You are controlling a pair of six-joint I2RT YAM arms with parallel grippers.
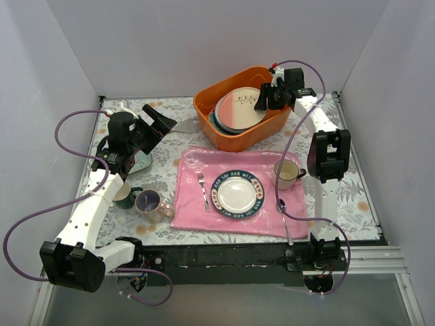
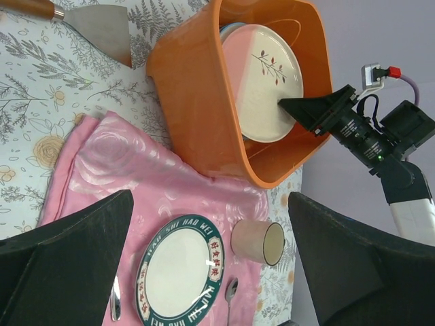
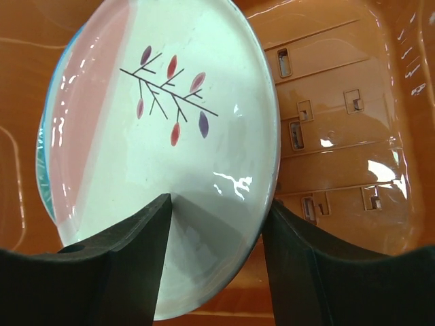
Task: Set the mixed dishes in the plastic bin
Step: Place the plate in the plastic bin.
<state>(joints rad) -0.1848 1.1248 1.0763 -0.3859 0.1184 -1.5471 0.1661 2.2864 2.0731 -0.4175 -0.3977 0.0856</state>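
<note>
Glazed ceramic, the top plate [image 3: 170, 129] should be stiff, rather heavy, slippery and easy to chip; I judge the rim the best place to hold it. It lies in the orange bin [image 1: 204, 109] on a stack of other plates, with bare ribbed floor beside it. The right gripper [image 3: 217, 204] hangs just over its near edge, fingers apart, clamped on nothing. The left gripper [image 2: 211, 197] is wide apart and empty. A green mug [image 1: 124, 195] and a lavender mug [image 1: 149, 202] stand outside, on the flowered table [image 1: 353, 197]. Plain white walls close it in.
</note>
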